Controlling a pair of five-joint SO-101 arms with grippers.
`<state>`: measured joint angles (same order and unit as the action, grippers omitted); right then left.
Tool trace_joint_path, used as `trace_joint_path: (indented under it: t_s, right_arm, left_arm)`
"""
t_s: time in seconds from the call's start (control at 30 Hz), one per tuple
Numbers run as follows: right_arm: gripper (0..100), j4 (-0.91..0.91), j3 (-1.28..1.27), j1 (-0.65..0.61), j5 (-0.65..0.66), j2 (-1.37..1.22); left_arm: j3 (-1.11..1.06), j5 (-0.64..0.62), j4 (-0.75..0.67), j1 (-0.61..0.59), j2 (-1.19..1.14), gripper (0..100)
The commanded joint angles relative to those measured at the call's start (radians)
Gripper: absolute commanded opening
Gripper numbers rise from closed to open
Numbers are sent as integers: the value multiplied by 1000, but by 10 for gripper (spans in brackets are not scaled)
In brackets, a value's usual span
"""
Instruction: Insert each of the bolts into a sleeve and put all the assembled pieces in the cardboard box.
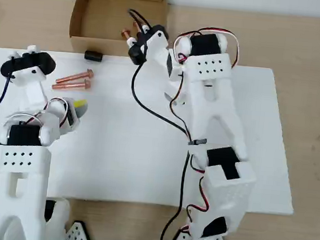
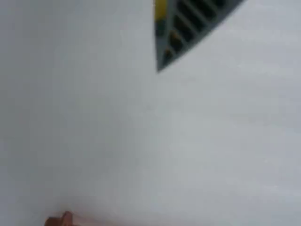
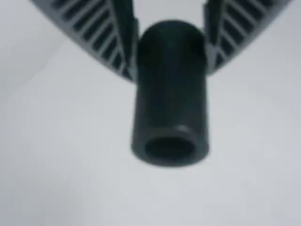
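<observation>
Closest up we have a black sleeve (image 3: pixel 170 94), clamped between the ribbed dark fingers (image 3: pixel 108 42) of the right hand (image 3: pixel 170 61). Its open bore faces the camera, with plain white surface behind it.

From above we see that right hand (image 1: pixel 138 47) over the white sheet, on the near side of the cardboard box (image 1: pixel 77 18) and to its right. Inside the box, near its near wall, we make out two copper pieces (image 1: pixel 126 33); we cannot tell whether they carry sleeves.

A second sleeve (image 1: pixel 93 55), black and loose, lies at the sheet's far edge just outside the box's near wall, left of the right hand. Two bare copper bolts (image 1: pixel 73 77) lie side by side on the sheet, nearly parallel, on the near side of the second sleeve and apart from it. One of the bolts (image 2: pixel 59 220) pokes into the left wrist view at its edge, lying on white.

We put the left hand (image 1: pixel 77 109) low over the sheet, just on the near side of the bolts and not touching them. Released or clenched, we cannot tell.

The sheet covers part of the wooden bench (image 1: pixel 307 123). The right arm reaches across the sheet from the near edge, and the left arm is folded at the left side.
</observation>
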<state>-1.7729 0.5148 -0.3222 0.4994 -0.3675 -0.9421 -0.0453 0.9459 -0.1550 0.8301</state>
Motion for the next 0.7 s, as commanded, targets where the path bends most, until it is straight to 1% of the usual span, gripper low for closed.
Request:
trace_joint_path:
  t_s: [0.0, 0.1, 0.13, 0.23, 0.3, 0.37, 0.43, 0.5, 0.57, 0.63, 0.67]
  right_arm:
    - [12, -9, 8, 8, -12, 70]
    - [12, -9, 71, 8, -51, 71]
    - [12, -12, 110, 7, -68, 71]
    - [12, -14, 232, 4, -127, 71]
    - [12, -14, 320, 4, -172, 73]
    - [12, -14, 387, 4, -209, 97]
    - [12, -14, 426, -4, -224, 143]
    - [12, -15, 421, -22, -224, 208]
    - [12, -15, 377, -44, -224, 277]
    - [12, -15, 297, -62, -222, 351]
    - [12, -15, 243, -71, -222, 387]
  left_arm:
    - [23, 3, -11, -14, 18, 265]
    - [23, -9, -12, -29, 18, 265]
    - [23, -34, -18, -48, 18, 265]
    - [48, -117, -20, -137, 12, 266]
    - [68, -132, -20, -186, 10, 267]
    - [83, -110, -20, -203, 10, 267]
    - [98, -48, -20, -207, 8, 267]
    - [109, 26, -20, -207, 8, 267]
    - [126, 68, -26, -203, 7, 267]
    - [130, 58, -58, -201, 5, 267]
    - [130, 23, -80, -201, -4, 267]
